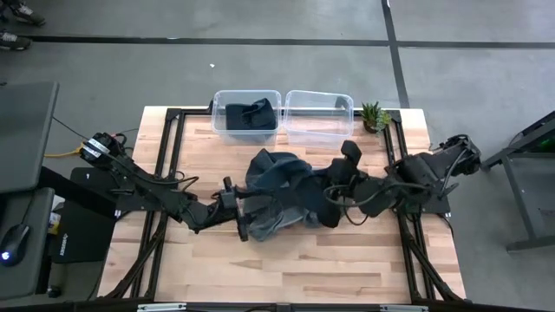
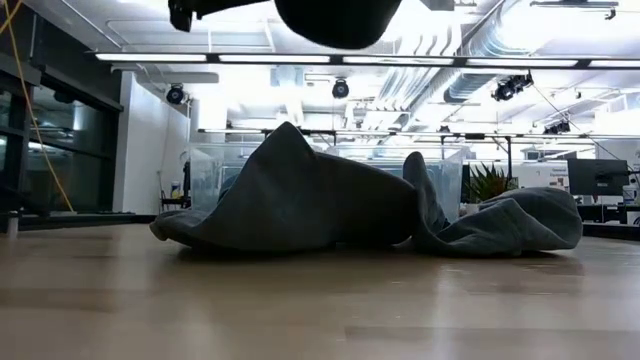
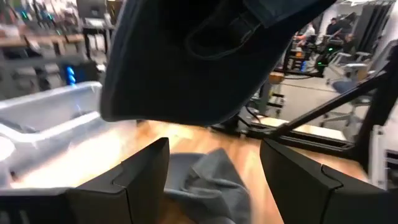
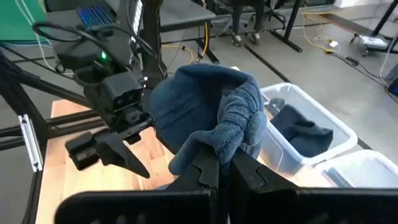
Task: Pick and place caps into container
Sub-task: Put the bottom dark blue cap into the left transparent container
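Several soft caps, dark slate-blue and grey, lie in a heap (image 1: pixel 276 195) at mid-table, seen as two humps (image 2: pixel 300 200) in the low view. My right gripper (image 4: pixel 225 163) is shut on one dark blue cap (image 4: pixel 199 102), raised above the heap (image 2: pixel 340 20). My left gripper (image 1: pixel 244 220) stands open at the heap's left side, close to the raised cap (image 3: pixel 199 56), touching nothing. A grey cap (image 3: pixel 211 180) lies on the table between its fingers' line of sight. Two clear bins stand at the far edge; the left one (image 1: pixel 247 115) holds a dark cap. My right gripper pinches a bunched fold of the dark blue cap's fabric (image 4: pixel 239 134) between its two shut fingers, coming from the table's right side. The cap is lifted clear of the table and bulges out past the fingertips toward the left arm.
The right clear bin (image 1: pixel 318 115) stands beside the left one at the far edge. A small potted plant (image 1: pixel 375 114) sits at the far right corner. Bare wood lies along the near side of the table (image 1: pixel 286 269).
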`<control>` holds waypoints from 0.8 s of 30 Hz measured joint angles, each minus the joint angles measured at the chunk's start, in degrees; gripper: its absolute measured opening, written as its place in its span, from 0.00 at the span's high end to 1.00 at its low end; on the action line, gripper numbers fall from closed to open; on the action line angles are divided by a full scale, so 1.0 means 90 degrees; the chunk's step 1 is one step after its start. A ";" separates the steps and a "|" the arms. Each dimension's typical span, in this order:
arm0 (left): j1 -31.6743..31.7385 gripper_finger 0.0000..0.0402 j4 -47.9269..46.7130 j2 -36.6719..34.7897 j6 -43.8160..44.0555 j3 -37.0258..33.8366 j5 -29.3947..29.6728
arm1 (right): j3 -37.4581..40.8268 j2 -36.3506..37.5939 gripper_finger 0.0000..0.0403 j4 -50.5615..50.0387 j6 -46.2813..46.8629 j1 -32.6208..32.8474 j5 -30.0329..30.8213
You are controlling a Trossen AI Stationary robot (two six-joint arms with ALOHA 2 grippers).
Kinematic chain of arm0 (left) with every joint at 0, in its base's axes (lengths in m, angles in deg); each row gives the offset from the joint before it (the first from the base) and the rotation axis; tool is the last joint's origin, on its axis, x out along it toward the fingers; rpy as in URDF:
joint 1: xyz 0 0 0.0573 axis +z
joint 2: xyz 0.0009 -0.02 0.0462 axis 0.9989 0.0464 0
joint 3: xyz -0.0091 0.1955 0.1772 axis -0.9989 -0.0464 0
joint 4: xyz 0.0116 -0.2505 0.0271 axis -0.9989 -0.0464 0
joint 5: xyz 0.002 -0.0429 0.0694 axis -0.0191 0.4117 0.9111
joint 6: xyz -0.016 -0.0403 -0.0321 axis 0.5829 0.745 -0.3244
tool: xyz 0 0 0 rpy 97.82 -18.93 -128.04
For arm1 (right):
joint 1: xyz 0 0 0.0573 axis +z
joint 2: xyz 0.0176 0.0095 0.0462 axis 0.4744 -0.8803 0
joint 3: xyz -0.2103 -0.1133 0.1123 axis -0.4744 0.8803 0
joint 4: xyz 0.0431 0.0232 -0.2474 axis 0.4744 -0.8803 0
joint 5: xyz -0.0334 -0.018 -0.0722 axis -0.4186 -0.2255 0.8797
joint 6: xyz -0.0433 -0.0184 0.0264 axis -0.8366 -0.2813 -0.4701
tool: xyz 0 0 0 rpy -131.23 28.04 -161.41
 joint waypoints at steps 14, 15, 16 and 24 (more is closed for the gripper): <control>0.1209 0.38 0.0784 0.0183 -0.0491 0.0002 -0.0913 | -0.0726 0.0023 1.00 -0.0236 -0.0712 -0.0123 -0.0123; 0.1301 0.38 0.0862 0.0200 -0.0492 0.0001 -0.0992 | -0.0774 0.0036 1.00 -0.0276 -0.0733 -0.0123 -0.0129; 0.1398 0.38 0.0981 0.0210 -0.0492 0.0000 -0.1121 | -0.0805 0.0056 1.00 -0.0286 -0.0741 -0.0124 -0.0141; 0.1979 0.38 0.1985 0.0496 -0.0571 0.0001 -0.2336 | -0.0992 0.0185 1.00 -0.0308 -0.0974 -0.0123 -0.0344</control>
